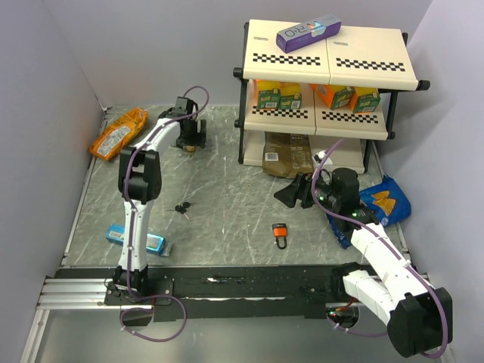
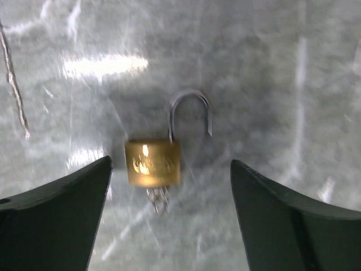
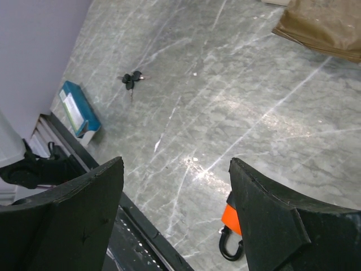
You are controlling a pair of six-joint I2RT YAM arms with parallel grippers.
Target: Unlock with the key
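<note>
The key [image 1: 181, 207] is a tiny bunch with black heads, lying alone on the marble table left of centre; it also shows far off as the key [image 3: 133, 79]. A brass padlock [image 2: 152, 164] lies flat at the back left with its silvery shackle [image 2: 190, 113] swung open and a small silvery piece [image 2: 158, 201] at its underside. My left gripper [image 2: 170, 162] hovers over it, open, holding nothing. An orange-red padlock [image 1: 280, 233] with a black shackle lies mid-right. My right gripper [image 1: 291, 193] hangs above the table, open and empty, with the orange-red padlock [image 3: 230, 219] beside its right finger.
A three-tier shelf rack [image 1: 325, 68] with juice cartons stands at the back right, a brown packet [image 1: 287, 155] under it. An orange snack bag [image 1: 117, 134] lies back left, a blue box [image 1: 136, 238] near the left arm's base, a blue bag [image 1: 386, 200] at right.
</note>
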